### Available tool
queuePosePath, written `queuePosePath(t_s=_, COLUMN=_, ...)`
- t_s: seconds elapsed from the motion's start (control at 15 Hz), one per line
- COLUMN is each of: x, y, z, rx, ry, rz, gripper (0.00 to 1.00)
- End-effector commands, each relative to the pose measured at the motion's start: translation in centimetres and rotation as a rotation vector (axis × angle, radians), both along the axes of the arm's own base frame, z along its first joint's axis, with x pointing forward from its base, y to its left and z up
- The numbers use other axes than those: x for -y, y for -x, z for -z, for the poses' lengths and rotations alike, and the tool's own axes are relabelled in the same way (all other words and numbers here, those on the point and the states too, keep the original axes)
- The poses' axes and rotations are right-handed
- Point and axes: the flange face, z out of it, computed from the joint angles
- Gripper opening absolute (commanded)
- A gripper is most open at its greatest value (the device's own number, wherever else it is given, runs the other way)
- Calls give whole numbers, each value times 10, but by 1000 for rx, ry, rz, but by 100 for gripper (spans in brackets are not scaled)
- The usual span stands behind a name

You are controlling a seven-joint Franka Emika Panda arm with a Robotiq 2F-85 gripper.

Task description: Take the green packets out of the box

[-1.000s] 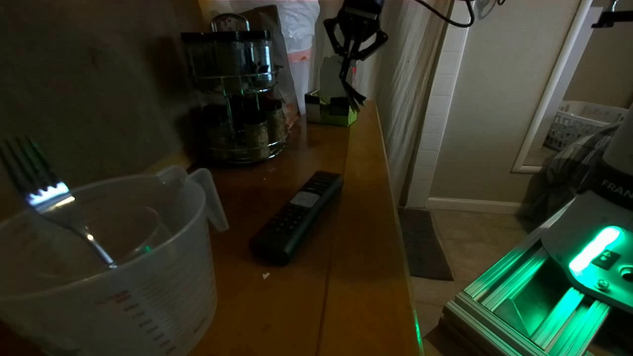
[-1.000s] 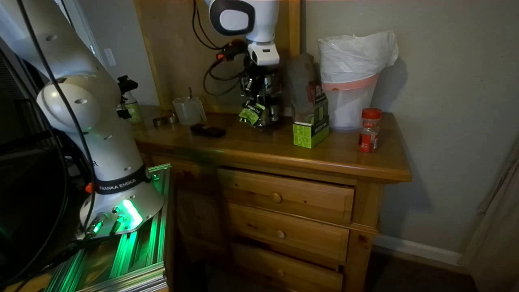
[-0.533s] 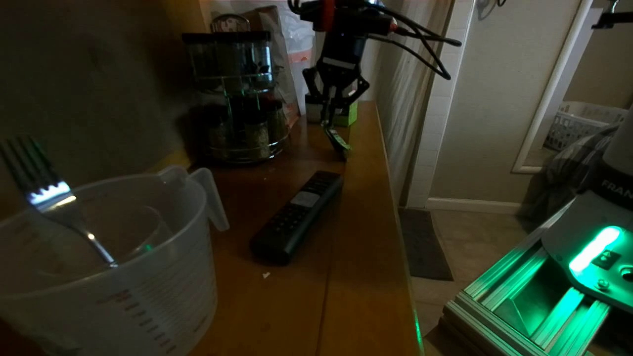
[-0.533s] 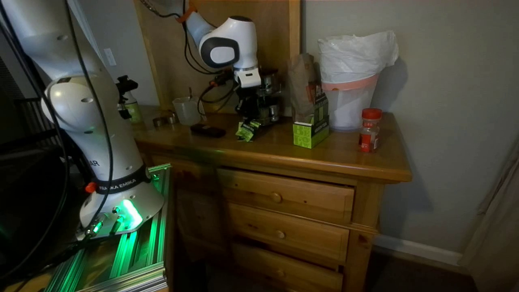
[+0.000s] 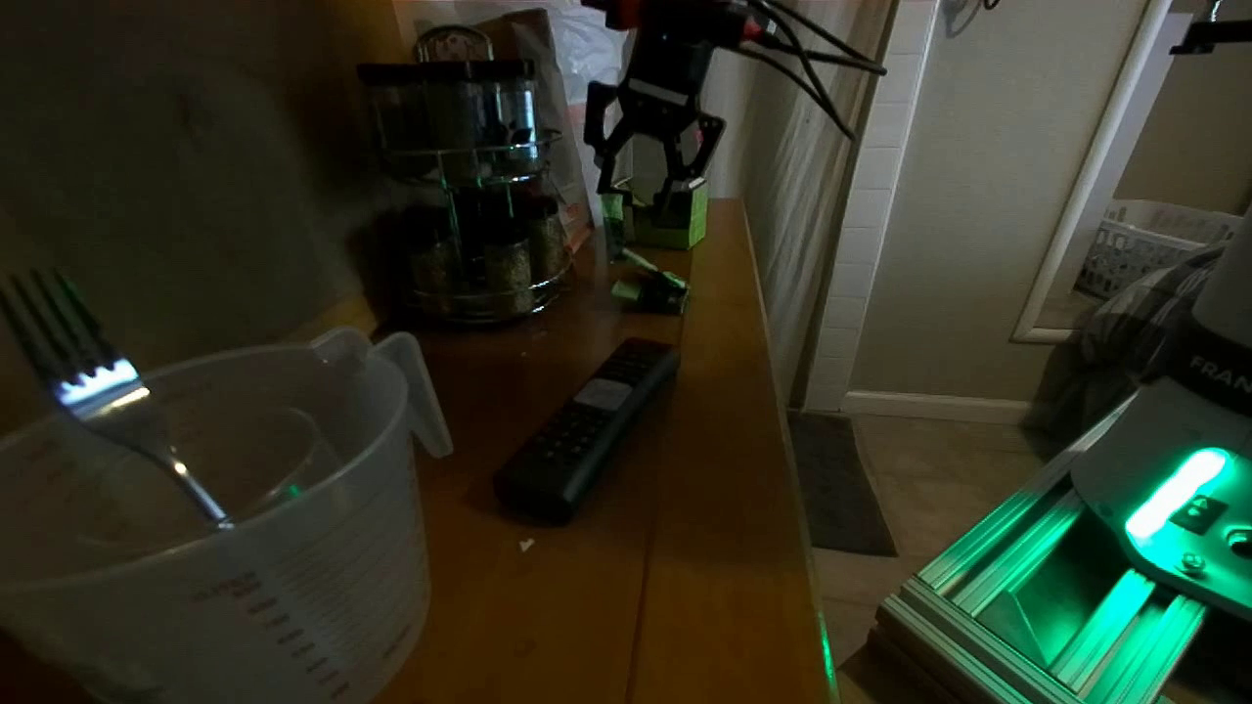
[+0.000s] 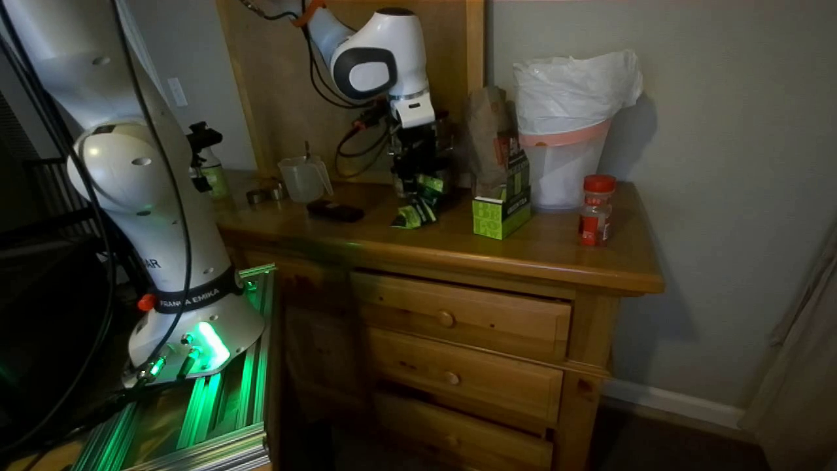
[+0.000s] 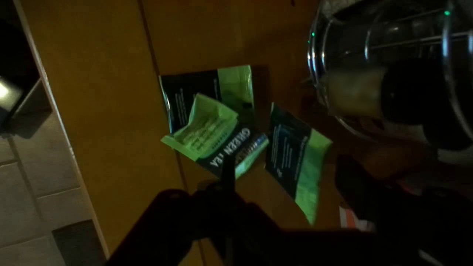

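Cardboard box [image 6: 502, 212]; glossy wood dresser [image 6: 451, 254]; shiny metal fork [image 5: 103, 386].

Spice rack [image 5: 452, 200] beside hand [image 5: 639, 198], gap unclear

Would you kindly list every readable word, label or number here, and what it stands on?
"GREEN TEA": a green packet, wrist view.
"FRANKA EMIKA", one letter partly hidden: the arm's base band.
"AR", perhaps incomplete: the arm's lower link.
Too small or blurred: fine print on the packets, lettering on the box, measuring jug, red-capped shaker and remote control.
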Motion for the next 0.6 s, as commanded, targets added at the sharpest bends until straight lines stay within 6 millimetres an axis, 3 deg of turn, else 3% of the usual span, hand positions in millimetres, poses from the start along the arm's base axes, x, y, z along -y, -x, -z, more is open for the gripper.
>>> queuePosePath(t_s=0.0, x=27, y=-5, z=-30, rx=-23, ry=-29, rz=-7, gripper=99)
queuePosePath(t_s=0.2, x=42, y=-5, z=-41, rx=-75, ry=-50, rz=-48, gripper=100)
queuePosePath(t_s=0.47, x=70, y=-8, z=-73, rx=-12, ry=-142, rz=-94, gripper=100)
queuePosePath(t_s=0.53, x=58, y=-9, z=-54, rx=-45, ry=-87, rz=-73, gripper=100)
